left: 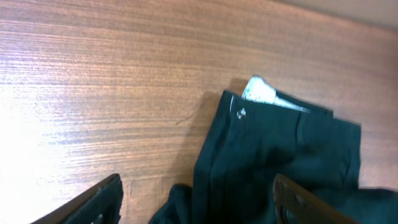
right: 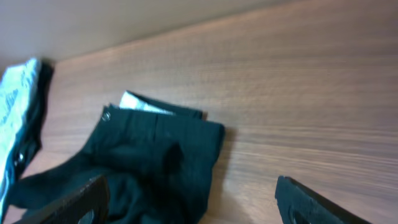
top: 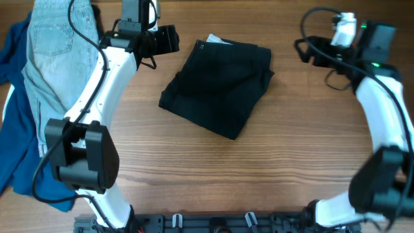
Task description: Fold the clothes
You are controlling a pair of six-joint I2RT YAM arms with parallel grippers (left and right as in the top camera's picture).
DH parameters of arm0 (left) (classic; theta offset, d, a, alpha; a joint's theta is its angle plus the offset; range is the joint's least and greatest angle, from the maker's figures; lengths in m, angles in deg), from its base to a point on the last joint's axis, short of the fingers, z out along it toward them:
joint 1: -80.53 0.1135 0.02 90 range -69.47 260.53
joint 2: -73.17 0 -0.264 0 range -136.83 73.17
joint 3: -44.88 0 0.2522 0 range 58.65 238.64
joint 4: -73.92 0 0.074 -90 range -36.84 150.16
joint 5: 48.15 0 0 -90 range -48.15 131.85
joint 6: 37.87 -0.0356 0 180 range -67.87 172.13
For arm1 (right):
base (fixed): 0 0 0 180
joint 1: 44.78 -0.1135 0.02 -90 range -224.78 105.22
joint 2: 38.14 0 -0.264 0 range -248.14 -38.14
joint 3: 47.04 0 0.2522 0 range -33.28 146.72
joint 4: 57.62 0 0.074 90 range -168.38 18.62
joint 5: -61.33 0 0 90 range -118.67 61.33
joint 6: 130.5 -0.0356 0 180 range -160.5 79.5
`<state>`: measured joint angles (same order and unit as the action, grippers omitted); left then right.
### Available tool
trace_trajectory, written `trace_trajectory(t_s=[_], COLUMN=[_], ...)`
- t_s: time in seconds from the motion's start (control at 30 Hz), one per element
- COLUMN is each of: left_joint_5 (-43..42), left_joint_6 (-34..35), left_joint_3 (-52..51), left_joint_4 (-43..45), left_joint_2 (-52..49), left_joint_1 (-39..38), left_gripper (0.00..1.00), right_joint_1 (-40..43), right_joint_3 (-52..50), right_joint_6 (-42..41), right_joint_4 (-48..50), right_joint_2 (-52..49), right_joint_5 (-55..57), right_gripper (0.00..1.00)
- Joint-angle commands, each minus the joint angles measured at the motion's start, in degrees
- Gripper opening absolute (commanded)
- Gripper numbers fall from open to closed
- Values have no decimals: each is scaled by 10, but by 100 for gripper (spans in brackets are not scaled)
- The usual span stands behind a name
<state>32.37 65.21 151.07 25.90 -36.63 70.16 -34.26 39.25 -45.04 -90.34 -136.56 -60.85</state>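
The black shorts (top: 220, 81) lie folded in a compact bundle at the middle of the table, with pale grey lining (top: 218, 41) showing at the far edge. They also show in the left wrist view (left: 280, 168) and the right wrist view (right: 155, 162). My left gripper (top: 169, 39) is open and empty, raised just left of the shorts' far corner; it shows in the left wrist view (left: 199, 202). My right gripper (top: 304, 50) is open and empty, raised to the right of the shorts; it shows in the right wrist view (right: 189, 199).
Light-blue denim (top: 55, 52) lies on deep blue cloth (top: 16, 129) along the table's left edge; the denim also shows at the left of the right wrist view (right: 15, 106). Bare wooden table (top: 272, 168) surrounds the shorts.
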Motion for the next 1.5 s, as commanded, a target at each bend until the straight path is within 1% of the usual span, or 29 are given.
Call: trace_trajectory(t_s=[0.0,0.13,0.27,0.4,0.63,0.67,0.73,0.77,0.83,0.93,1.0,1.07,1.13,1.23,1.3,1.33,1.37,1.47], left_joint_5=[2,2,12,21,30,30,34,34,34,34,34,40,50,66,77,79,84,91], left_joint_6=[-26,-26,-26,-26,-26,-26,-26,-26,-26,-26,-26,-26,-26,-26,-26,-38,-42,-54], left_joint_3=[3,3,3,3,3,3,3,3,3,3,3,3,3,3,3,3,3,3], left_joint_4=[-17,-32,-41,-42,-42,-43,-44,-44,-44,-46,-52,-53,-53,-52,-47,-41,-37,-13], left_joint_2=[19,18,18,18,18,18,18,18,18,18,18,18,18,18,18,18,18,33], left_joint_1=[-14,-15,-15,-14,-14,-14,-14,-15,-15,-15,-15,-14,-14,-14,-14,-14,-14,-7], left_gripper=[80,81,81,82,82,82,82,82,82,82,82,81,81,81,81,80,80,80], right_joint_1=[-30,-49,-72,-89,-104,-105,-108,-111,-116,-124,-125,-119,-110,-95,-90,-89,-89,-87], right_joint_3=[6,6,6,6,6,6,6,6,6,6,6,7,11,28,41,45,48,68], right_joint_6=[-34,-34,-34,-47,-77,-77,-81,-90,-104,-123,-144,-189,-211,-206,-177,-165,-159,-137], right_joint_4=[53,112,156,193,223,229,237,242,250,271,275,291,298,284,266,255,248,203], right_joint_2=[-83,-146,-194,-229,-261,-264,-267,-269,-274,-289,-292,-289,-279,-230,-159,-121,-96,23], right_joint_5=[-4,4,16,41,69,68,67,67,67,67,73,93,92,89,91,93,93,93], right_gripper=[86,84,76,75,67,64,56,55,54,51,37,20,6,4,4,4,4,4])
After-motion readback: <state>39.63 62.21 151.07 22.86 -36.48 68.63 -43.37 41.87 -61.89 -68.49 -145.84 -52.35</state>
